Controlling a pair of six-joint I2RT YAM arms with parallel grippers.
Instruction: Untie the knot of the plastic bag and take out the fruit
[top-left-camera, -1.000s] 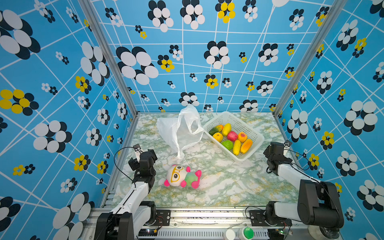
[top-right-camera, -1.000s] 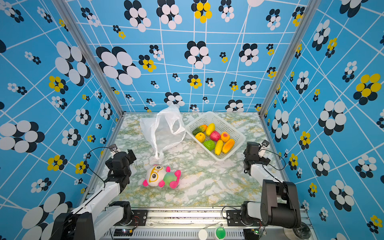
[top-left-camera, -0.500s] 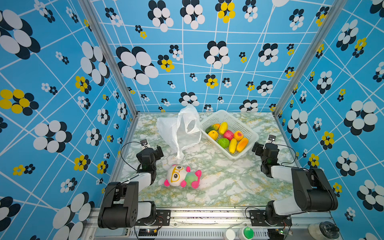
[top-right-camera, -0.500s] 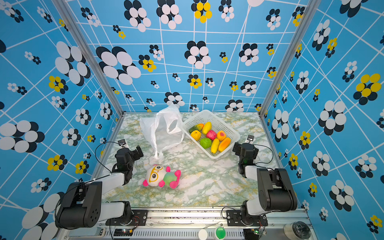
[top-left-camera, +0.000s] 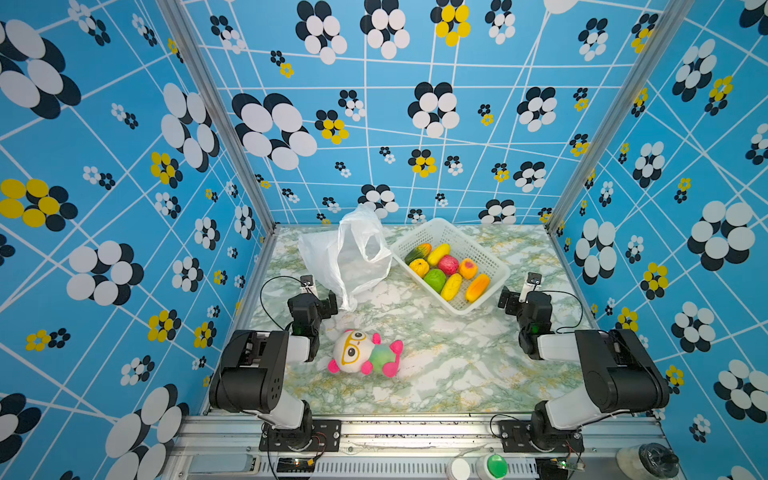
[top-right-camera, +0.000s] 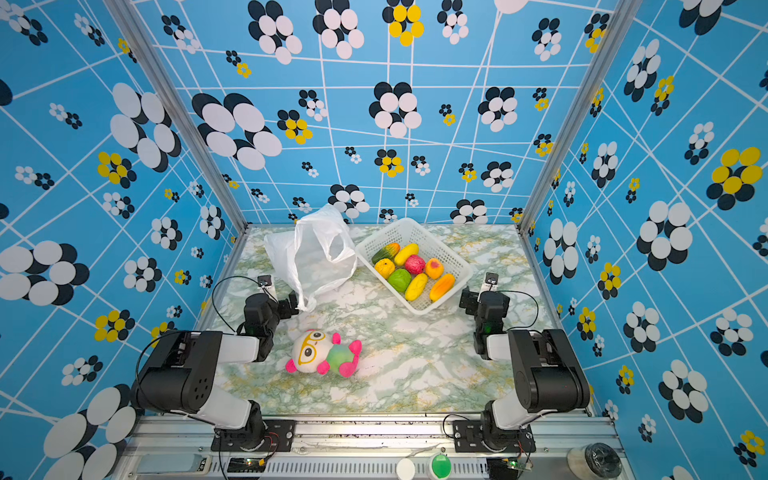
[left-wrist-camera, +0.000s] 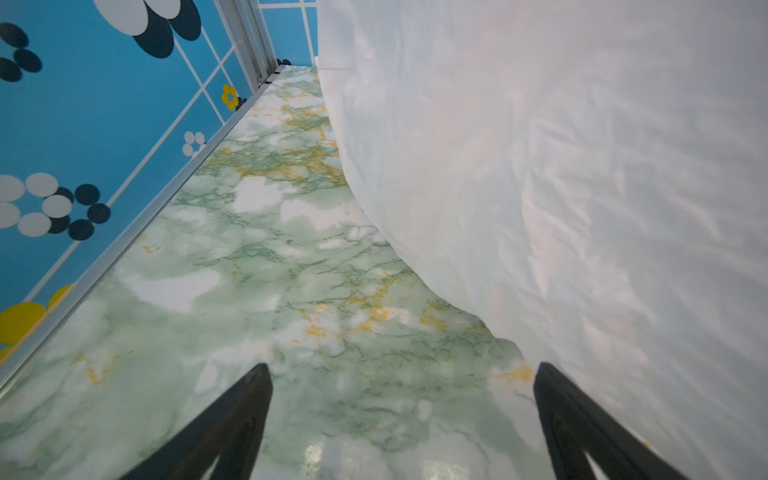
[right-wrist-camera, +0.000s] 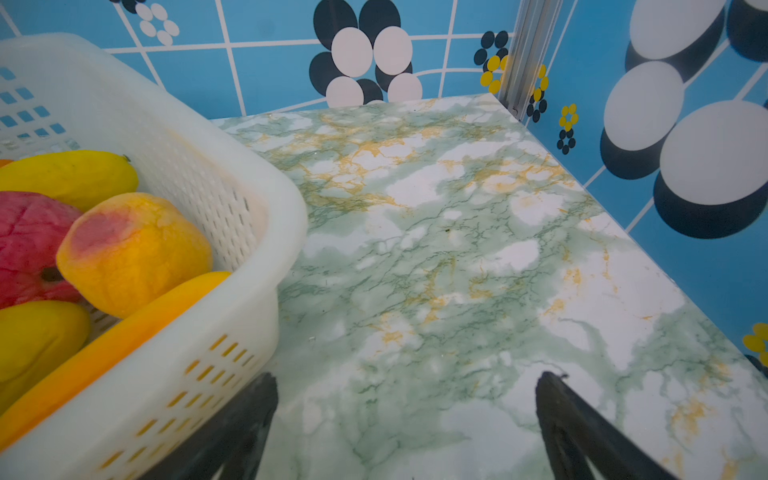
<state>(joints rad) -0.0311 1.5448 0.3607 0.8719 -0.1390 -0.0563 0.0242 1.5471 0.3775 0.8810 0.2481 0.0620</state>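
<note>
As we read it, the task is all but finished. In both top views the plastic bag (top-left-camera: 349, 257) lies slack and crumpled on the bench (top-left-camera: 457, 374), upper centre of the frame and left of the basket (top-left-camera: 478, 245). Its mouth gapes and one loop handle stands up loose. We can find no knot anywhere on it, so we judge the untying done. No coloured shapes show through the translucent film, and we take the bag to be empty, though its far folds are hidden from us.

The fruit (top-left-camera: 446, 266) sits together inside the white perforated basket, right of centre. There are yellow, orange, pink-red, green and dark green pieces, none of them on the bare bench. The right wrist view shows several of them close against the basket wall.

The left gripper (left-wrist-camera: 403, 370) rests low over the bench with its jaws wide apart and nothing between them. One finger is just beside the bag's lower edge, and we cannot tell whether it touches. The right gripper (right-wrist-camera: 409, 378) is likewise spread and empty, just beside the basket's near corner.

A plush doll (top-left-camera: 365, 353) lies untouched in the lower middle of the frame.

We see nothing left to do, except perhaps checking the bag's hidden folds for a stray fruit.
</note>
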